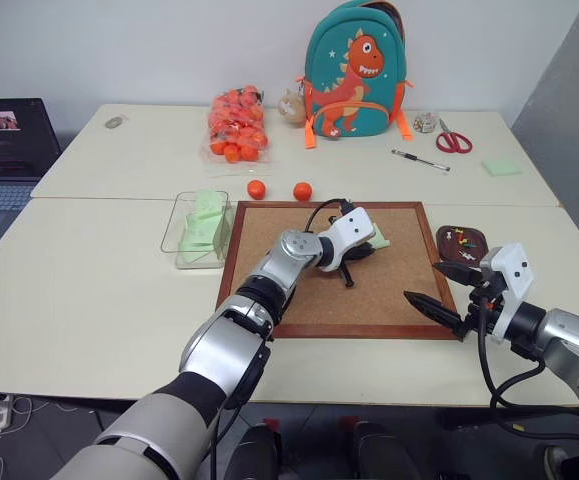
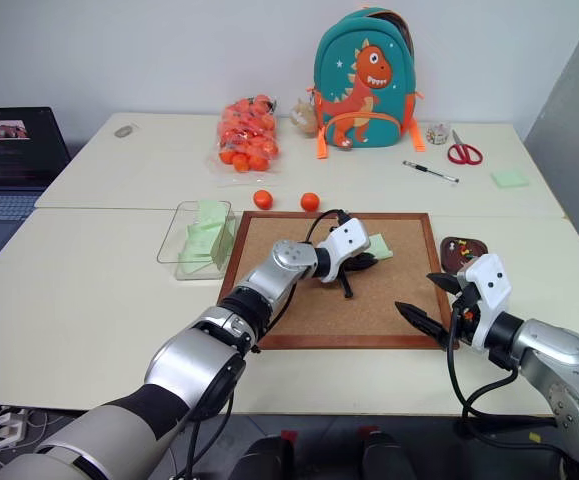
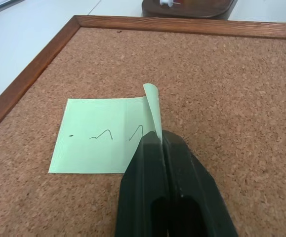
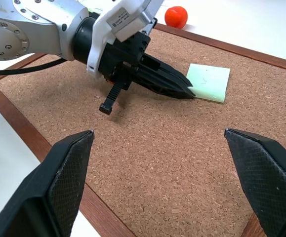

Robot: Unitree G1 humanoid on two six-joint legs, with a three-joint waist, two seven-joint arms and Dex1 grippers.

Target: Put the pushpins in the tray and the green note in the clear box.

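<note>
The green note (image 3: 98, 136) lies flat on the corkboard (image 1: 369, 300) near its far edge — one corner is curled up and pinched between the clenched fingers of the left pincer (image 3: 157, 140). The right pincer (image 4: 157, 163) hangs over the board's near right corner, fingers spread wide, grasping nothing. Just past the board's right side sits the tray (image 1: 462, 241) with pushpins (image 1: 461, 238) in it; the clear box (image 1: 174, 232) stands on the worktop (image 1: 89, 290) beside the board's left edge.
</note>
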